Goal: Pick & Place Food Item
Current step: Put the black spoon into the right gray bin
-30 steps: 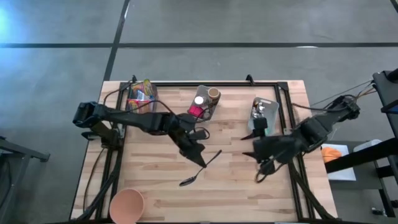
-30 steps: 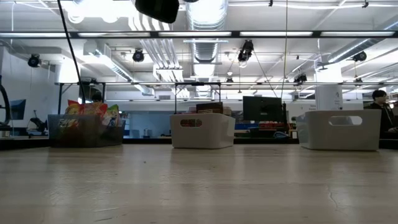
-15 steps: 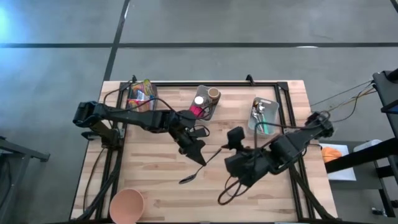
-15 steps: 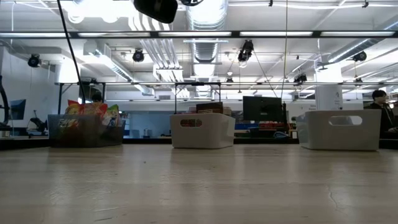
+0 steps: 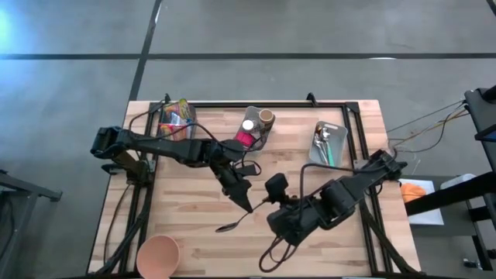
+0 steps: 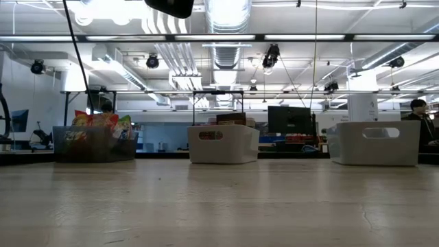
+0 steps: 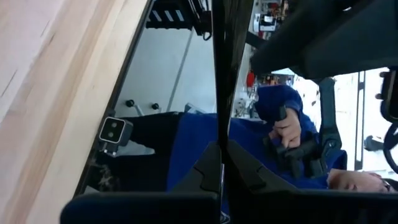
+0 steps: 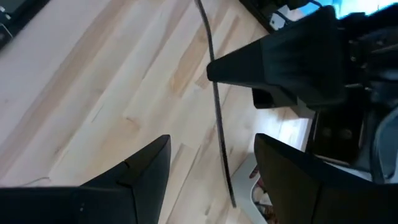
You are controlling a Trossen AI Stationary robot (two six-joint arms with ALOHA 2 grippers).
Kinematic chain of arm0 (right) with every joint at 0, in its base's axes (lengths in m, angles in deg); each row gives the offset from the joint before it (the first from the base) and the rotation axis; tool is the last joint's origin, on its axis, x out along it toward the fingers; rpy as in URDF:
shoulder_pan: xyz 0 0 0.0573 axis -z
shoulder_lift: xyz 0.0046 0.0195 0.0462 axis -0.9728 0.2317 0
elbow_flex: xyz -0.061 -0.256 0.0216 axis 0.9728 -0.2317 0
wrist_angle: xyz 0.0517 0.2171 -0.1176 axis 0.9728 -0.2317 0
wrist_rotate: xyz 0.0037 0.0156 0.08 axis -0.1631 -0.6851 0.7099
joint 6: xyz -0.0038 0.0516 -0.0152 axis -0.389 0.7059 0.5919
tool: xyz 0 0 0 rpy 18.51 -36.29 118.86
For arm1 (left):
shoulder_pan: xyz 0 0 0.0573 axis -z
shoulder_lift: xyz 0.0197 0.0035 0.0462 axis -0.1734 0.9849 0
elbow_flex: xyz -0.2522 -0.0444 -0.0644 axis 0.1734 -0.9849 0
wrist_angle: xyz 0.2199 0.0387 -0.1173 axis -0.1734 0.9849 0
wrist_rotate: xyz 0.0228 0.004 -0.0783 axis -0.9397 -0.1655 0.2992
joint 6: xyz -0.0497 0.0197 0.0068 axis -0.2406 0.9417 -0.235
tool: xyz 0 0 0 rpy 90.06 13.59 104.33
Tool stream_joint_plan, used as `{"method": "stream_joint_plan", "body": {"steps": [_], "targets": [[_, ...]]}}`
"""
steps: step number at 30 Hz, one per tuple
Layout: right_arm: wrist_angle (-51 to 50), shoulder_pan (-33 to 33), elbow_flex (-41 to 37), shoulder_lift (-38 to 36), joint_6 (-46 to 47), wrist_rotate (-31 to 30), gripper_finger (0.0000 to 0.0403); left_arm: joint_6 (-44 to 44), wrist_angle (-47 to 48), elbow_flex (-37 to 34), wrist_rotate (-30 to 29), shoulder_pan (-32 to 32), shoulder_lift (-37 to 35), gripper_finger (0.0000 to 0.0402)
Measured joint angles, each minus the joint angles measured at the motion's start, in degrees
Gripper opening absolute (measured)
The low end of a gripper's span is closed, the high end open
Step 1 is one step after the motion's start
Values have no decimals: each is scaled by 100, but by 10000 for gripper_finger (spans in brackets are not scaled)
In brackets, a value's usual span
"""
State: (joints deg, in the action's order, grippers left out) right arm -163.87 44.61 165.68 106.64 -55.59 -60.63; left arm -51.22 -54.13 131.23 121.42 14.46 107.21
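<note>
Wood-plank table point(image 5: 194, 244), light butcher-block top, black frame rails along back & both sides. On it: pink bowl point(image 5: 158, 254) at front-left corner; 3 bins across the back – dark bin w/ snack packets point(image 5: 176, 118) back-left, white bin w/ bottles/cans point(image 5: 256, 126) back-center, white bin w/ cutlery point(image 5: 327, 142) back-right. In the low view the 3 bins stand in a row at the far edge, well apart. Rest of top is bare wood.

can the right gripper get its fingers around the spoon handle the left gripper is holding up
Probably yes. The right gripper is open, and the spoon handle already runs between its fingers, with the left gripper shut on the spoon farther along.
</note>
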Motion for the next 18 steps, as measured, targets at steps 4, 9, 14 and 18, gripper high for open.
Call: {"method": "stream_joint_plan", "body": {"steps": [4, 9, 14, 18], "targets": [[6, 3, 23, 170, -180, -11, 231, 5, -40, 0, 23, -7, 0, 0], [16, 27, 20, 306, -322, -151, 231, 9, -103, 0, 196, 11, 0, 0], [31, 29, 20, 262, -385, -232, 230, 9, -197, -7, 304, 37, -1, 0], [3, 52, 20, 256, -385, -217, 230, 124, -269, -7, 535, 44, -2, 0]]}}
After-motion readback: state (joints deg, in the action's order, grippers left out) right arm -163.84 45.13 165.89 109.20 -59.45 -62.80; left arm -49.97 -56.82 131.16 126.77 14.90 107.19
